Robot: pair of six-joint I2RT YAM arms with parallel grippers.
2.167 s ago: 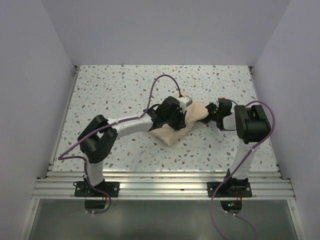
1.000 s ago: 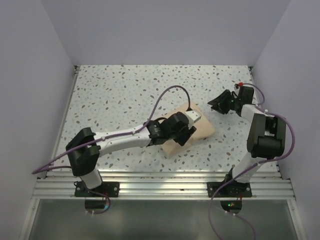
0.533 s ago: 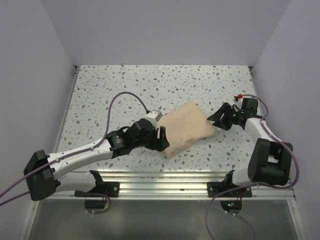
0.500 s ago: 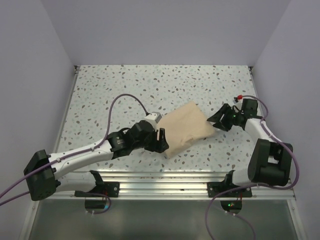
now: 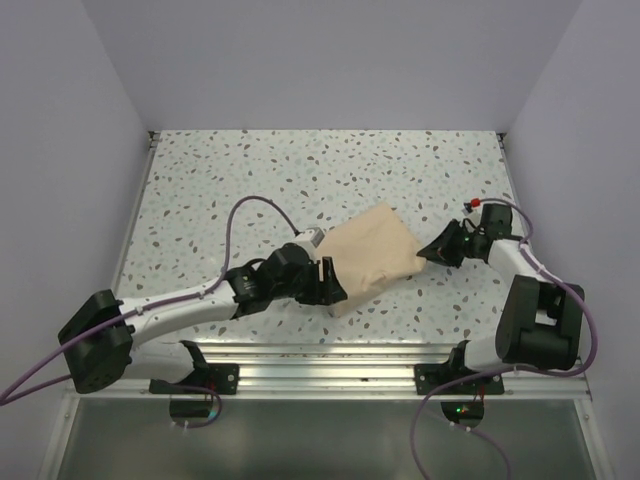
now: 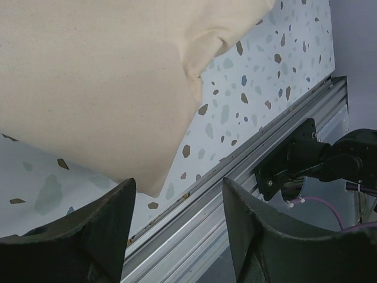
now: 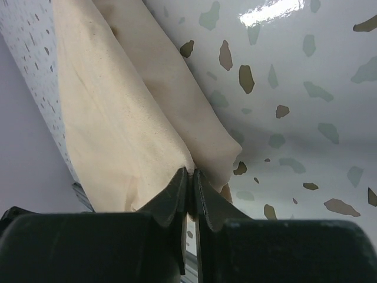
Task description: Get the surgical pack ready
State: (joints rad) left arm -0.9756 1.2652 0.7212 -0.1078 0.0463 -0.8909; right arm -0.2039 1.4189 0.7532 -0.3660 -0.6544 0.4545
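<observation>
Finishing off wrapping, looks like: tan bundle near middle of table, toward near edge. Pinching cloth fold at right side with right claw, clamped tight. Holding left claw spread wide, empty, just off near-left corner. Next, probably: tuck fold over, gentle pull, brace with left.

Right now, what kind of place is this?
Probably a robot test booth: plain pale walls box in a speckled white tabletop, a white left arm and right arm are bolted to a silver metal rail, and a folded tan-beige cloth wrap lies there.
</observation>
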